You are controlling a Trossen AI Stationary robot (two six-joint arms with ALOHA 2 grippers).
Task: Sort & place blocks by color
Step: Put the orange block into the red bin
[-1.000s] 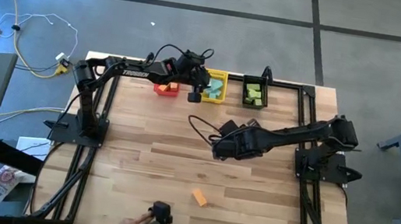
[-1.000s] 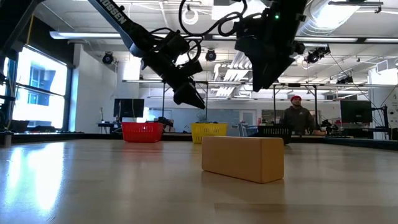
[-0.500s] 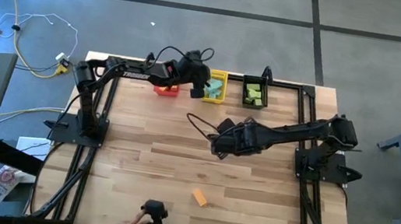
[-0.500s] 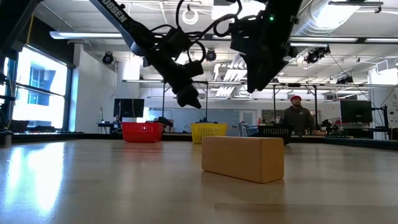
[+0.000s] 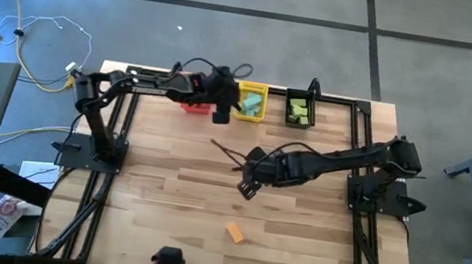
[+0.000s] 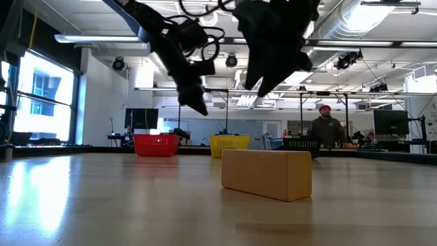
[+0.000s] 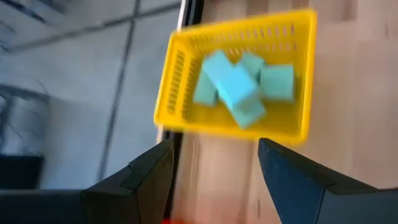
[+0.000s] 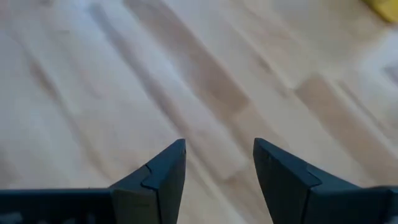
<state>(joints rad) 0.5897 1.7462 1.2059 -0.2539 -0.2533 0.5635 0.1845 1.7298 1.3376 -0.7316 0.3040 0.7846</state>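
Right gripper, fingers spread, empty, over bare wooden table; left gripper, spread, empty, beside yellow mesh bin; orange foam bar lies alone near the front edge.

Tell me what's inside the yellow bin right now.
The yellow bin holds a pile of teal blocks, about five, stacked loosely against one another. Whatever lies beneath the pile is covered. The left gripper hovers open near it, holding nothing.

Two dark cabled arms, angular pincer-fingers
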